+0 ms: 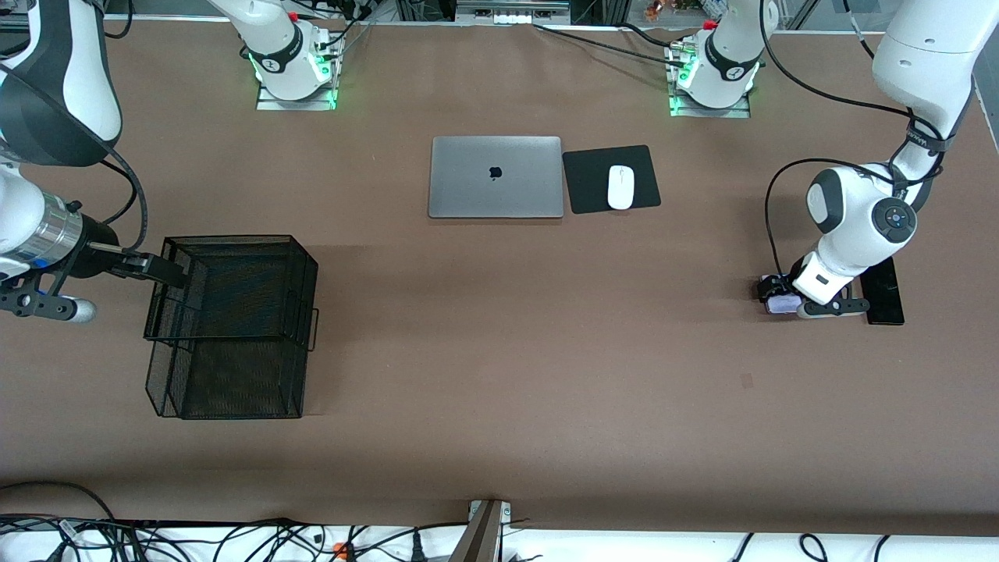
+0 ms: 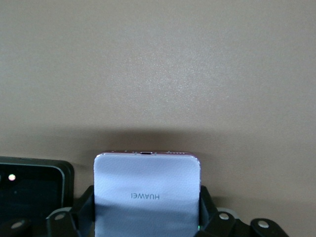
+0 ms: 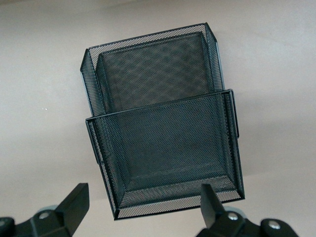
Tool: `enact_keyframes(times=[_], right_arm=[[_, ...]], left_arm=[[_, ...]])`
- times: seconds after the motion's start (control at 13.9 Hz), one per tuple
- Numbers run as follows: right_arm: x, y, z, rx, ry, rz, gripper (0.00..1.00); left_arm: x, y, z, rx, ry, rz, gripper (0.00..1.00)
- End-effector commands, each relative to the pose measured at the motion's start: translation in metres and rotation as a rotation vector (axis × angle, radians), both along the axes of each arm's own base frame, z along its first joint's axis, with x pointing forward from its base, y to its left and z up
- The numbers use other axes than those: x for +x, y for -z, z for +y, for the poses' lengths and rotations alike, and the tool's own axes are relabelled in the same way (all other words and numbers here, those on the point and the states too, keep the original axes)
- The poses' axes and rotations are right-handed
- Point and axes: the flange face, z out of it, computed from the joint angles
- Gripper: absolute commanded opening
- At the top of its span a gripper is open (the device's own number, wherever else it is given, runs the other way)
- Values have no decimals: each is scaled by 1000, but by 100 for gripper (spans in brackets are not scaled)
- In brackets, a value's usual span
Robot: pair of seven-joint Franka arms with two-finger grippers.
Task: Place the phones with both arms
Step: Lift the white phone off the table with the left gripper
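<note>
My left gripper (image 1: 780, 301) is down at the table near the left arm's end, shut on the small pale lilac-white phone (image 1: 781, 304). In the left wrist view the phone (image 2: 147, 185) fills the gap between the fingers (image 2: 83, 202) of my left gripper (image 2: 147, 200). The long black slab phone lies right beside it. The long black slab phone (image 1: 884, 293) lies on the table beside the left hand. My right gripper (image 1: 166, 269) hovers open and empty over the edge of the black mesh basket (image 1: 234, 239), also in the right wrist view (image 3: 144, 193).
The mesh basket (image 3: 163, 106) has two stepped compartments and stands toward the right arm's end. A closed silver laptop (image 1: 495, 176) and a white mouse (image 1: 620, 187) on a black pad (image 1: 585, 181) lie near the bases.
</note>
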Motion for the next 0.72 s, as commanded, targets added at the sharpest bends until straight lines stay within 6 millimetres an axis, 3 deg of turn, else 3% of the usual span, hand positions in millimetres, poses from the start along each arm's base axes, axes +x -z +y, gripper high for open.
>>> enact_keyframes(times=[0.0,0.29,0.51,0.65], right_arm=[[-3,-4,1,1,-1,-6,100],[-3,-4,1,1,-1,-6,100],[-2,-4,1,1,-1,-8,100],[-2,-4,1,1,-1,-8,100]], left_arm=[[13,-4,-12,0,-34,-12,0],[58,-46,-41,4,-22,76,0],[83,-74,-115,11,-49,85,0],[87,-84,-187,22,-94,109,0]])
